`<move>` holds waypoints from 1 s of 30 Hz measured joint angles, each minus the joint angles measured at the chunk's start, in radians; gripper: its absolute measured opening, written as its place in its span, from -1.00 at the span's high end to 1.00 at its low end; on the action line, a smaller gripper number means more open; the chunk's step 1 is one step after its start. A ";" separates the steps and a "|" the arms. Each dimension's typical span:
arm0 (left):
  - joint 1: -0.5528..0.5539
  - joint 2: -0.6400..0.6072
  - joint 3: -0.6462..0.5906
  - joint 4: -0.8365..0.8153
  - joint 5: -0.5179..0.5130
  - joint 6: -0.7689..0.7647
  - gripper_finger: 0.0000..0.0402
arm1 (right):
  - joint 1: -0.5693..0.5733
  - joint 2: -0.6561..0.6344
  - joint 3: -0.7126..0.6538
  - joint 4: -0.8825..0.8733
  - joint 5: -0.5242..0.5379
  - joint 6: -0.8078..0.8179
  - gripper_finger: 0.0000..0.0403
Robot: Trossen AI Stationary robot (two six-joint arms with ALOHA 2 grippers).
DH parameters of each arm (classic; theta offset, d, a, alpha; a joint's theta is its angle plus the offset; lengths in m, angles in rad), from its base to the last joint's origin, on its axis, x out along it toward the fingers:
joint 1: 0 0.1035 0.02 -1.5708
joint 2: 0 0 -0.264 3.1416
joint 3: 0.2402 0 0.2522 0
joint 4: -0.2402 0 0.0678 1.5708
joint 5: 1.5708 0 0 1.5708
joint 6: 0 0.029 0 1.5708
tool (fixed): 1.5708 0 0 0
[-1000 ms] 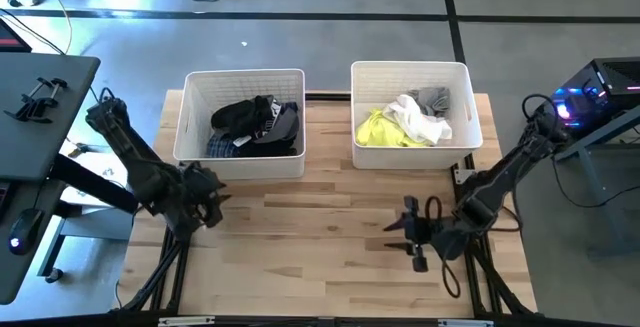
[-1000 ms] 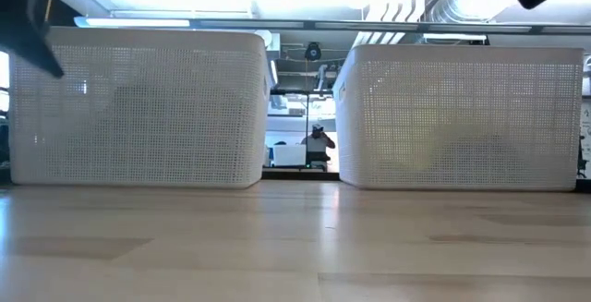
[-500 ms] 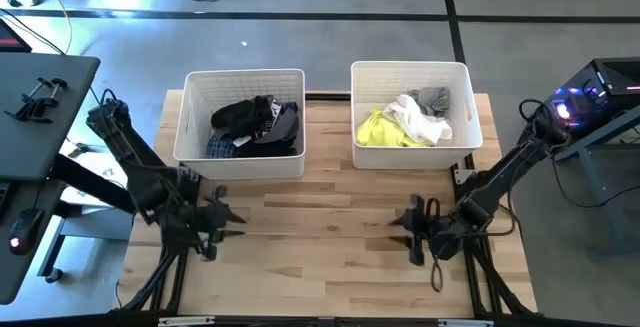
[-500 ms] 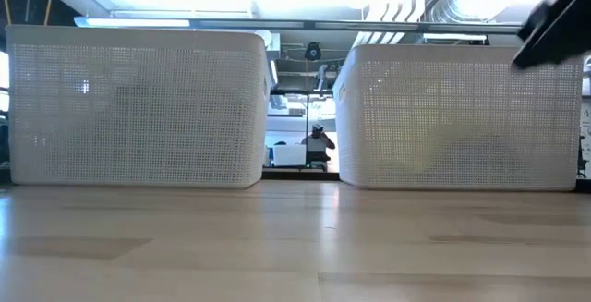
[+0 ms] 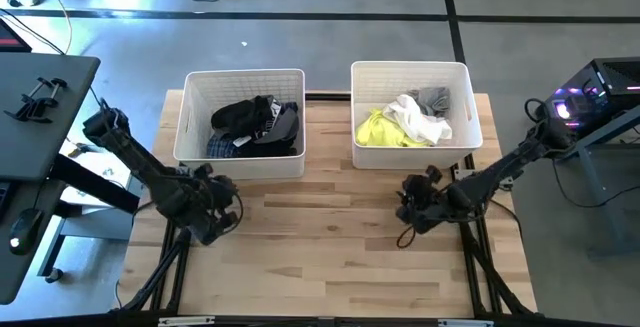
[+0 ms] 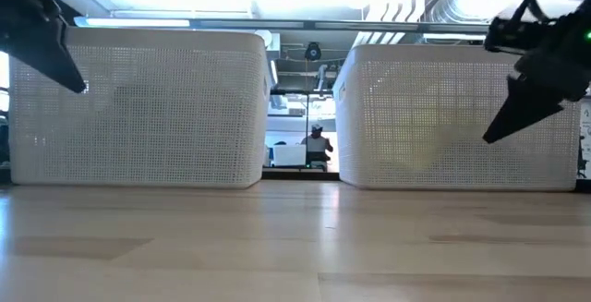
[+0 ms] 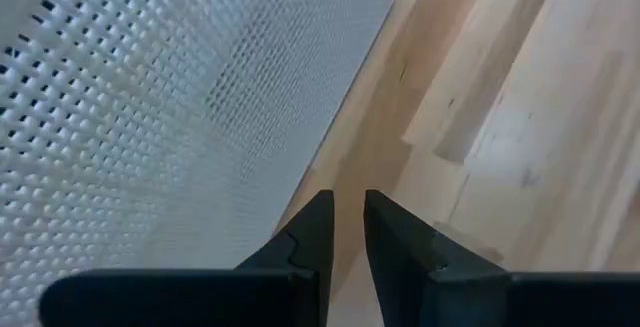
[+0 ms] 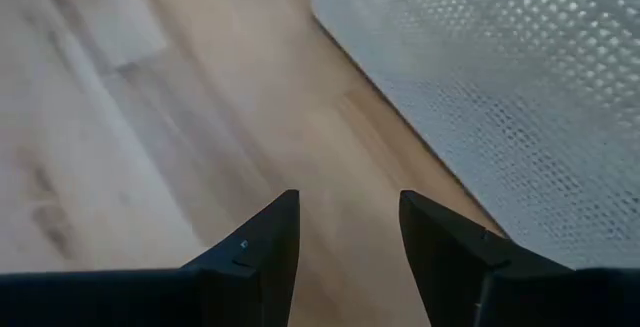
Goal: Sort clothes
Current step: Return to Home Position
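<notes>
Both arms low, clothes binned

High: dark clothes (image 5: 255, 125) in left bin (image 5: 190, 127), pale clothes (image 5: 405, 119) in right bin (image 5: 466, 107). Left jaws toward the desk's (image 5: 320, 267) 3 o'clock, right jaws toward 9.
Low: bins side by side.
Left wrist: jaws narrow, empty.
Right wrist: jaws wider, empty.
</notes>
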 joint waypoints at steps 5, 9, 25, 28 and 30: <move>-0.014 -0.054 -0.001 0.148 -0.012 0.086 0.85 | 0.079 -0.017 0.027 0.098 -0.061 -0.085 0.21; -0.033 -0.087 -0.003 0.429 -0.059 0.358 0.91 | 0.200 -0.039 0.031 0.349 -0.149 -0.321 0.36; 0.127 -0.167 -0.327 1.630 0.346 1.157 1.00 | 0.032 -0.300 -0.134 0.878 -0.447 -0.917 0.99; 0.219 -0.246 -0.393 1.720 0.445 1.203 1.00 | -0.031 -0.465 -0.208 0.878 -0.479 -0.907 0.98; 0.276 -0.312 -0.425 1.692 0.450 1.206 1.00 | -0.059 -0.567 -0.251 0.870 -0.492 -0.901 0.99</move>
